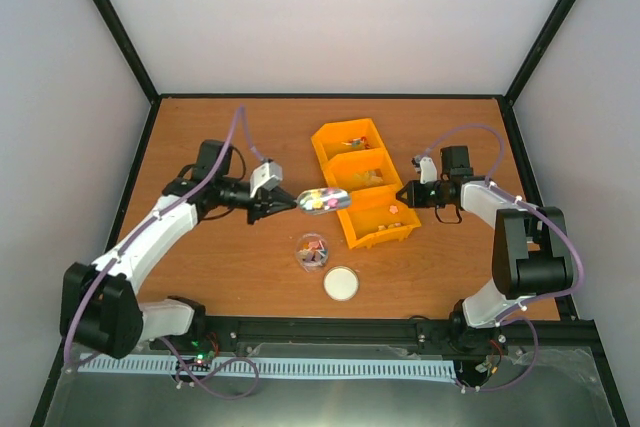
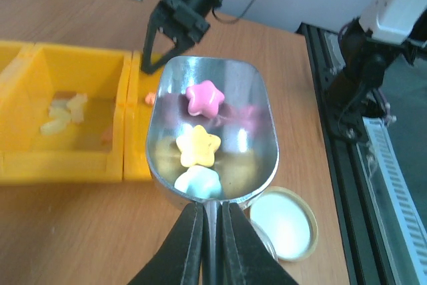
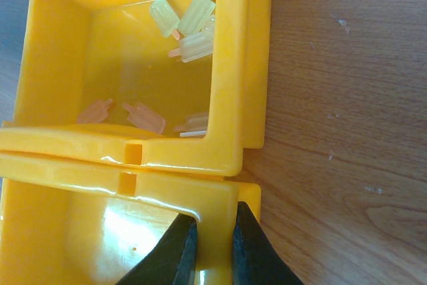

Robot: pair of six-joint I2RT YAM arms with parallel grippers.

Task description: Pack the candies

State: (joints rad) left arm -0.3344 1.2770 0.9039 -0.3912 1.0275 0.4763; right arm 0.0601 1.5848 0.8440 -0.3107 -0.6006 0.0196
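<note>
My left gripper (image 1: 282,204) is shut on the handle of a metal scoop (image 1: 325,200), held level above the table left of the yellow bins. In the left wrist view the scoop (image 2: 230,78) holds three star candies: pink (image 2: 203,98), yellow (image 2: 197,145) and pale blue (image 2: 197,182). A small clear jar (image 1: 312,251) with several candies stands on the table below the scoop. My right gripper (image 1: 407,194) is shut on the right wall of the nearest yellow bin (image 1: 380,215); its fingers (image 3: 183,251) pinch the rim (image 3: 217,231).
Three joined yellow bins (image 1: 352,162) stand mid-table; the middle one holds pale lolly-shaped sweets (image 3: 190,21). A white round lid (image 1: 341,283) lies near the jar, also seen in the left wrist view (image 2: 285,223). The black table rail runs along the near edge.
</note>
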